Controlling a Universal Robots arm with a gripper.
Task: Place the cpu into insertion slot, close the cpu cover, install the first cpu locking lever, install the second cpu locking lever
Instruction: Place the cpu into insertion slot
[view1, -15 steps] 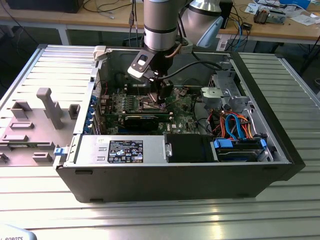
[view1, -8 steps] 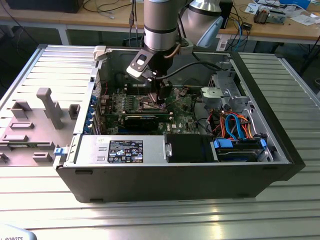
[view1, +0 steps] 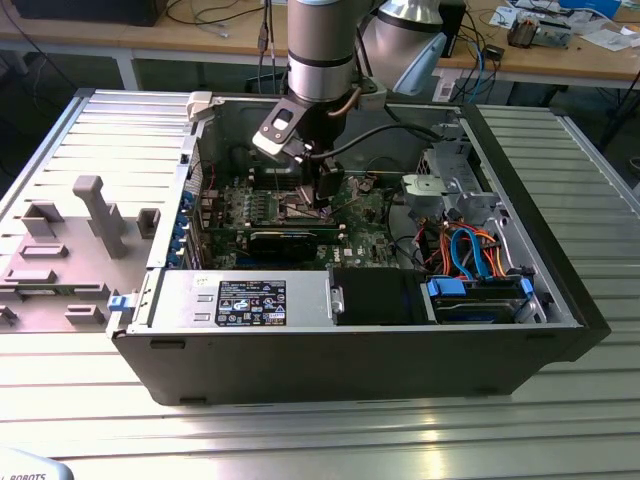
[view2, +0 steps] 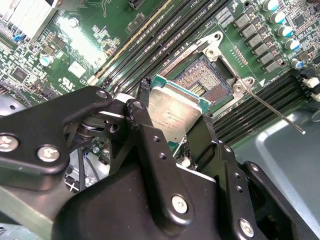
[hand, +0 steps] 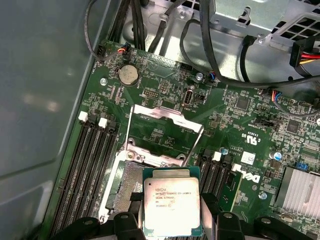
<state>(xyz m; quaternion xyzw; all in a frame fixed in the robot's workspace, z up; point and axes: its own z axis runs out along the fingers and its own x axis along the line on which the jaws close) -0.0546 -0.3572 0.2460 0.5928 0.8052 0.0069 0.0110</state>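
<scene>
Exterior view: grey fixture blocks (view1: 100, 215) lay on the ribbed metal worktop (view1: 300, 440) at the exterior view's left, beside the open computer case (view1: 350, 360). Inside, the gripper (view1: 322, 200) hung low over the green motherboard (view1: 365, 215), with blue and orange cables (view1: 480, 255) to the right. In the second wrist view, the fingers (view2: 145, 125) clamped the cpu (view2: 175, 112) by its edges, partly hiding the insertion slot (view2: 207, 75). In the first wrist view, the cpu cover (hand: 169, 117) stood open.

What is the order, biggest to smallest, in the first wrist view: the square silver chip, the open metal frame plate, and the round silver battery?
Largest, unranked: the thin silver-grey square-frame cpu cover and the flat silver-topped square cpu look alike, and the cpu sits nearer the camera, so ranking them is unsure.
Smallest: the round silver coin battery.
</scene>
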